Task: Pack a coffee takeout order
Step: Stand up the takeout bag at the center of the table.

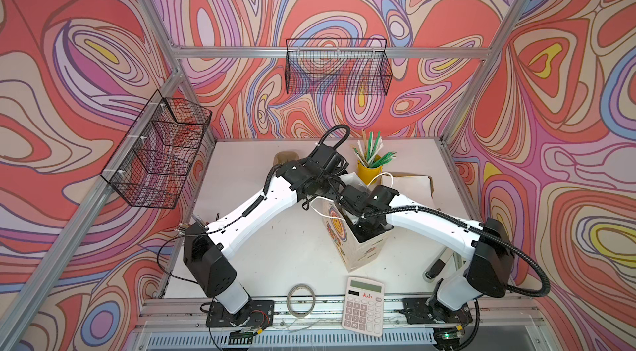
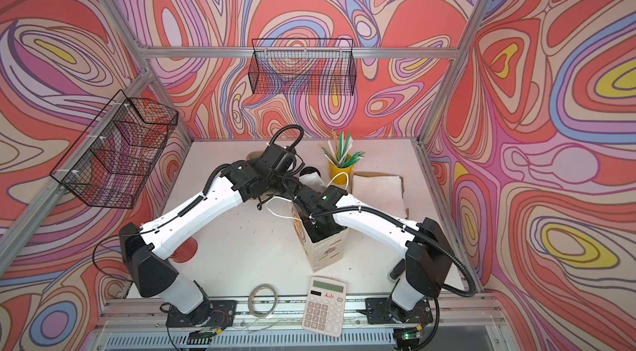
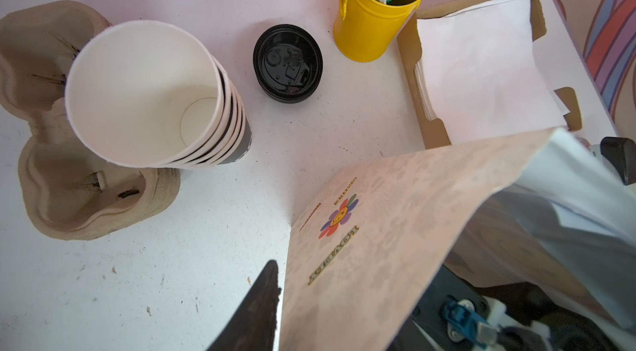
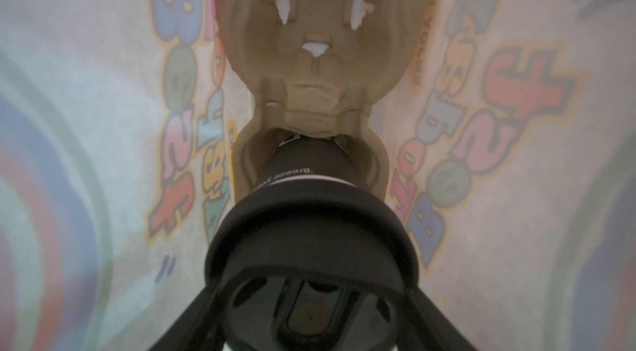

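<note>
**Black paper cup**, capped with its black lid, seated in the near well of the tan pulp carrier. Cup and carrier sit inside the white printed bag, which stands upright on the table in both top views.

The right gripper reaches down through the bag's mouth. Its jaws are wide, with one finger against each side of the lid.

The left gripper is at the bag's upper wall. One finger shows just beside the paper and its partner is hidden, so its grip cannot be told.

Beyond the bag stand stacked cups, spare carriers, spare lids, a yellow straw pot and napkins. A calculator lies at the table's front edge.
</note>
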Robot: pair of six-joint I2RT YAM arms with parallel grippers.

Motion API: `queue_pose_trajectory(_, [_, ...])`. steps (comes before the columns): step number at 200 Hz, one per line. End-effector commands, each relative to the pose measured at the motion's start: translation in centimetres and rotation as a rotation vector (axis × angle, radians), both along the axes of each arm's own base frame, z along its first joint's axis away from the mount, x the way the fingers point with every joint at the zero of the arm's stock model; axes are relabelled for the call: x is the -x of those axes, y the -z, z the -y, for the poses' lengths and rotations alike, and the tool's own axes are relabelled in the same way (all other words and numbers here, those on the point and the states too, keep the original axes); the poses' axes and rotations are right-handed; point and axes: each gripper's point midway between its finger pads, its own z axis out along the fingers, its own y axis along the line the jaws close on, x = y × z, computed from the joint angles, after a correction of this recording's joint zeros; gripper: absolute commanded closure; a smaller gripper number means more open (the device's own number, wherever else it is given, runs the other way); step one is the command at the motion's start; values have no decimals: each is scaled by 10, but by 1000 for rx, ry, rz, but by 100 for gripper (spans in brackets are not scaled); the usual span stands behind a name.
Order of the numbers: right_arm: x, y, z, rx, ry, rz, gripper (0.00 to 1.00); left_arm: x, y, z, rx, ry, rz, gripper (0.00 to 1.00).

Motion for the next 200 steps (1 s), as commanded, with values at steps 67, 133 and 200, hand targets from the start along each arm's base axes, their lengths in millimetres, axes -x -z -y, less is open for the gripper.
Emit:
queue_pose_trajectory(67, [25,64,18,125,-7,-182,44,15,-34,7,74,39,64,47])
queue_pose_trajectory(133, [20,49,17,127,-6,-157,42,14,-34,6,75,32,69,44])
queue_pose_trajectory(200, [6,20,9,103,-4,-95,30,14,-33,5,73,30,68,43])
